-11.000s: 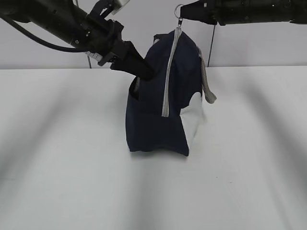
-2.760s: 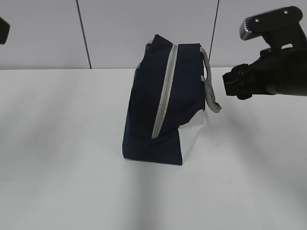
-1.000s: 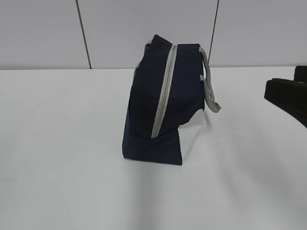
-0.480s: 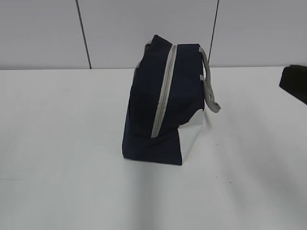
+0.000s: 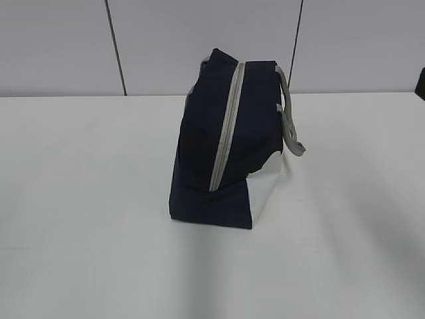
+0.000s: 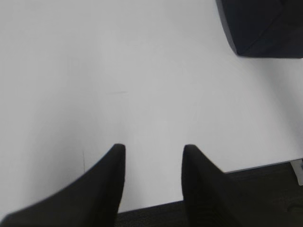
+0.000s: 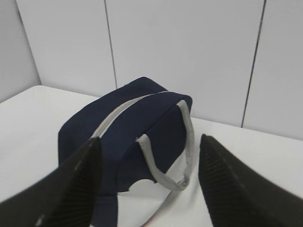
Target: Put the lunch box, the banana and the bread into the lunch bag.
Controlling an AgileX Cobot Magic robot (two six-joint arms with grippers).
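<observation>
Exterior view has the boxy dark navy fabric lunch bag [image 5: 222, 153] with its white lower panel standing on the white table [image 5: 86, 199], roughly centre, in front of a pale panelled wall [image 5: 60, 46]. The grey zipper [image 5: 226, 126] runs from the top edge down the side facing the camera and looks zipped all the way. A grey loop handle [image 5: 290, 123] hangs off the bag's right side. Only a tiny dark sliver of something pokes in at the far right edge, too little to tell what it is.

Left wrist view: the left gripper [image 6: 152, 177] is spread apart with nothing between its two black fingers [image 6: 106, 182], hovering over bare table near the front edge. One dark corner of the bag [image 6: 260, 26] sits at the top right of that shot, well apart from the gripper.

Right wrist view: the right gripper [image 7: 147, 182] is also splayed wide and empty, black fingers [image 7: 71, 189] framing the bag [image 7: 128, 127] without touching it. From here you see the zipper curving over the top, the handle [image 7: 168, 156] drooping down the near side over the white panel.

No lunch box, banana or bread visible in any view, so can't say from these shots where they are.
</observation>
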